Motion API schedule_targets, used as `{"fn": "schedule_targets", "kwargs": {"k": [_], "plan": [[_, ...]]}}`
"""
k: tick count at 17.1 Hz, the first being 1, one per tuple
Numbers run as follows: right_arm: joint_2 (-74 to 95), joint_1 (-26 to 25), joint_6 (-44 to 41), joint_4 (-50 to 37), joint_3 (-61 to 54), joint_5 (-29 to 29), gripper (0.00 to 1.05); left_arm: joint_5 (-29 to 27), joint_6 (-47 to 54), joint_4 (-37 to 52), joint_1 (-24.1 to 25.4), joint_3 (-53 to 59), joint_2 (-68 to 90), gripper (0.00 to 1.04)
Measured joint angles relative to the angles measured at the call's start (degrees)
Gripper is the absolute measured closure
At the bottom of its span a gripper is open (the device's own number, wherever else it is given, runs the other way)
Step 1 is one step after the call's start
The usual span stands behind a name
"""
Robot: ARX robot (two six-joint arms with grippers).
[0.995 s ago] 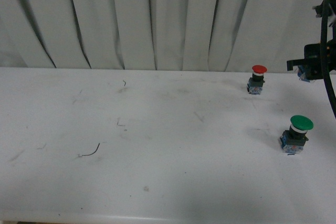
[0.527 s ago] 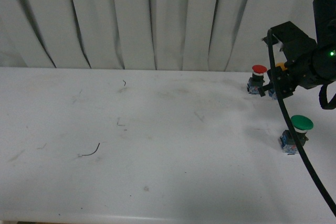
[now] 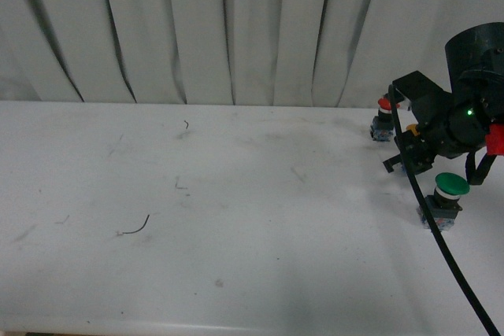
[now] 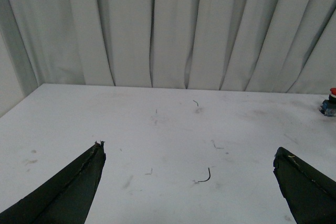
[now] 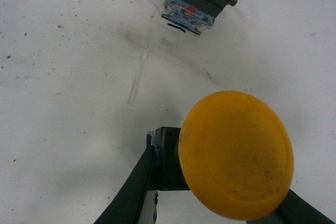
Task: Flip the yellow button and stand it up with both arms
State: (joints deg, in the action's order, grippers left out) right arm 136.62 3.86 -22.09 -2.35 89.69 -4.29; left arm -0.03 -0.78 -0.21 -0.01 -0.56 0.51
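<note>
A white table, scuffed with grey marks, stands in front of a pale pleated curtain. At the right side of the table, the black right claw is clenched on the yellow button, a small push switch with a round orange-yellow cap and a dark body edged in blue. From the front, only a sliver of the orange cap shows among the black arm parts.

In the right wrist view the cap faces the camera. The switch body sits between the two black fingers, and its shadow falls on the table below.

The button is held between two other switches. A red-capped switch stands on a blue base at the far edge, partly hidden by the arm. A larger green-capped switch stands nearer, just beside the arm's black cable.

The right wrist view also shows a blue block base upright on the table; its cap is out of sight.

The left claw is released, with its two black tips spread wide above the table. A thin dark curl of thread lies at the near left.
</note>
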Motion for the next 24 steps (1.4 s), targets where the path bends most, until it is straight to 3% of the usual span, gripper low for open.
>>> {"fn": "schedule_targets", "kwargs": {"k": [7,24], "plan": [[0.2,1.0,5.6,1.0,1.0,-2.4,0.68,0.0,0.0,0.0,0.0,0.0,0.0,0.07],[0.2,2.6,7.9,0.1,-0.4,-4.6,0.68,0.0,0.0,0.0,0.0,0.0,0.0,0.07]]}}
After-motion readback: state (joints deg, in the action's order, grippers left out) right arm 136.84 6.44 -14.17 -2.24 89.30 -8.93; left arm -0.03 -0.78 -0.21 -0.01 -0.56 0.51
